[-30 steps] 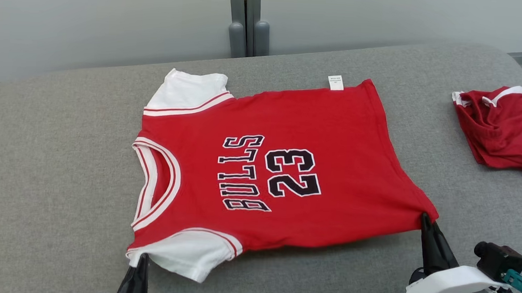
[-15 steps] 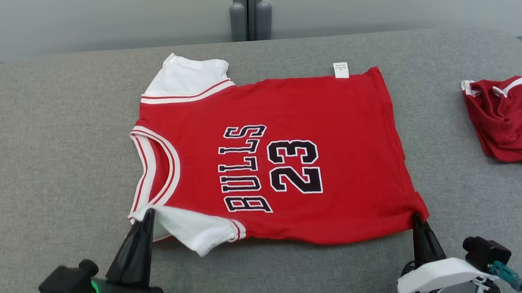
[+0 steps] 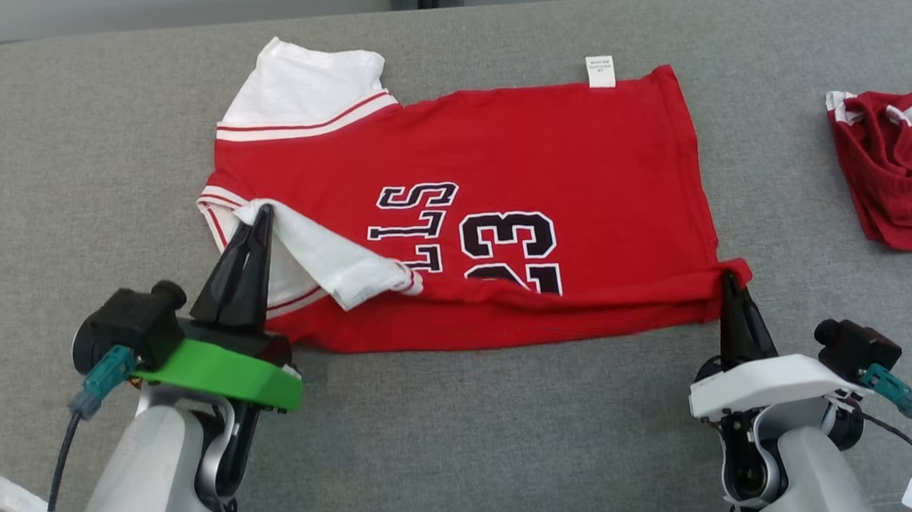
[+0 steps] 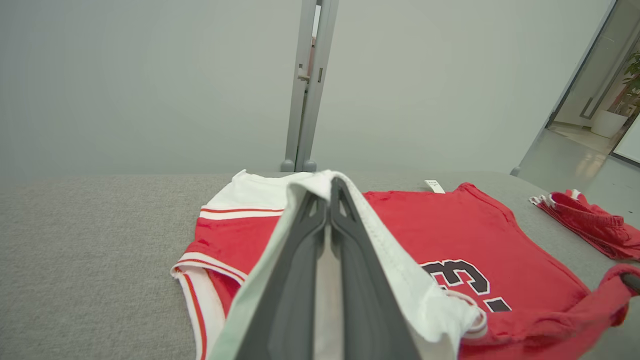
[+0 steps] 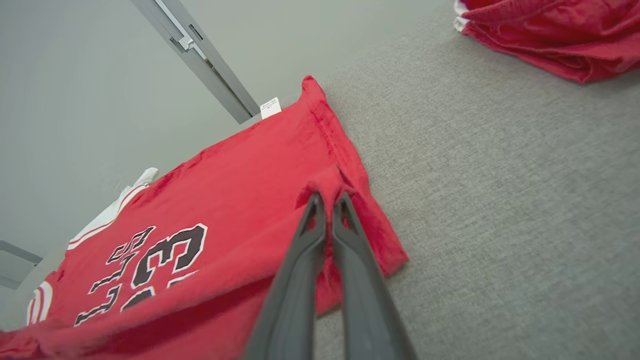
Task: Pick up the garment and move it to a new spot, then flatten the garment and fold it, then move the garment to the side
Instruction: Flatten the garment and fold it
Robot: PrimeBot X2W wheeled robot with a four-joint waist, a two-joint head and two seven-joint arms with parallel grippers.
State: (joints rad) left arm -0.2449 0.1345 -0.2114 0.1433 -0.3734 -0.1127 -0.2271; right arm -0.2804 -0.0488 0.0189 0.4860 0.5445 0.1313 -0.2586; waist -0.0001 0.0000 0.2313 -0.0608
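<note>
Our left gripper [image 3: 262,208] is clamped on the white sleeve [image 3: 331,261] of the shirt [image 3: 524,142], our right gripper [image 3: 728,276] on its hem corner [image 3: 739,268], over grey padding [image 3: 493,445]; a red bundle [image 3: 905,178] lies apart, pale wall [image 4: 150,75] behind.

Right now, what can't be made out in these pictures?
- Jersey lettering: head view, lower part hidden under its folded-over edge.
- Label print: head view, too small.
- Second red garment: head view, cut by right edge.
- Left end effector pinch: left wrist view, wrapped by white sleeve.

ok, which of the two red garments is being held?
The printed jersey in the middle: the left gripper pinches its white sleeve, the right gripper its hem corner. The other red garment lies bunched and untouched at the right edge.
</note>
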